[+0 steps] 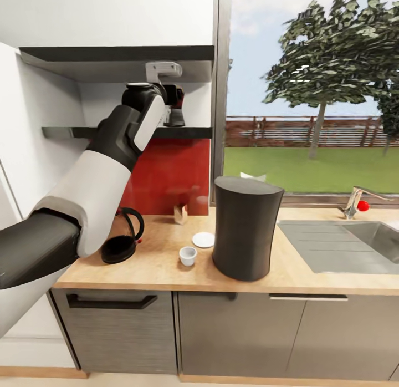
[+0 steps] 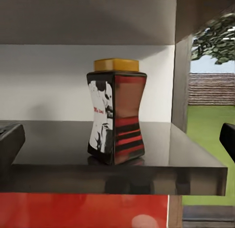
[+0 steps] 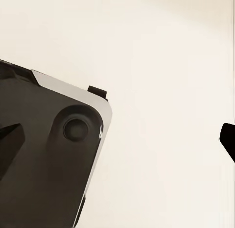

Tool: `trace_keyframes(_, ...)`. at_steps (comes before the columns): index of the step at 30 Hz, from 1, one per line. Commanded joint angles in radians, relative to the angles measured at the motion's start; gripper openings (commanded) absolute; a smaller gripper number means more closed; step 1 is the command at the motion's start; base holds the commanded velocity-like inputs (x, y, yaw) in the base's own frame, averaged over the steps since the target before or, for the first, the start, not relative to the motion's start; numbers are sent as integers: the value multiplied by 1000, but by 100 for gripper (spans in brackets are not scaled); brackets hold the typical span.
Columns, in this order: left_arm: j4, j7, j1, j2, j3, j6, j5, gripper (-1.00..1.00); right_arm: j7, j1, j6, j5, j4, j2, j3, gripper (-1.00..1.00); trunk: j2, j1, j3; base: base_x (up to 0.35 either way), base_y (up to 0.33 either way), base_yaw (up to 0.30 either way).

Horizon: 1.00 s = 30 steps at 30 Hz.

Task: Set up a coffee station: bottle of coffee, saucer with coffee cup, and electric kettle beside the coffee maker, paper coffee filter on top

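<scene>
The bottle of coffee [image 2: 116,113], dark with a yellow cap, stands near the front edge of the kitchen shelf [image 2: 161,164]. My left gripper [image 2: 117,139] is open just in front of it, one finger off to each side. In the head view the left gripper [image 1: 174,111] is raised to the shelf. The dark-grey coffee maker [image 1: 246,226] stands on the kitchen countertop [image 1: 160,268]. To its left are the white saucer [image 1: 203,239] and the coffee cup [image 1: 188,256], side by side. The electric kettle [image 1: 123,240] is partly hidden behind my arm. A white paper coffee filter [image 1: 252,177] peeks out behind the coffee maker. My right gripper [image 3: 117,139] is open and holds nothing.
A small beige box [image 1: 180,213] stands by the red backsplash. The steel sink [image 1: 343,245] and its faucet [image 1: 354,201] lie to the right of the coffee maker. A second shelf [image 1: 116,54] hangs closely above the bottle. The window frame [image 1: 217,98] borders the shelf's right end.
</scene>
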Motion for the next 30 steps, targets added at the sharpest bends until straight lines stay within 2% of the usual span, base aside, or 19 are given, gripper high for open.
trace_keyframes(1,2,9,-1,0,-2,2,9,100,0,-1,-2,8,0,0,0,100,-1,0,-2,165,-145,0)
trace_keyframes(13,12,9,-1,0,-2,2,9,100,0,-1,-2,8,0,0,0,100,-1,0,-2,106,-76,0)
trace_keyframes(24,35,10,-1,0,-3,-4,7,100,1,-1,-1,8,1,0,0,100,-1,0,-2,15,-8,0)
trace_keyframes(30,35,10,-1,0,-3,-4,6,100,1,-1,-1,8,0,0,0,100,-1,0,-2,124,0,0)
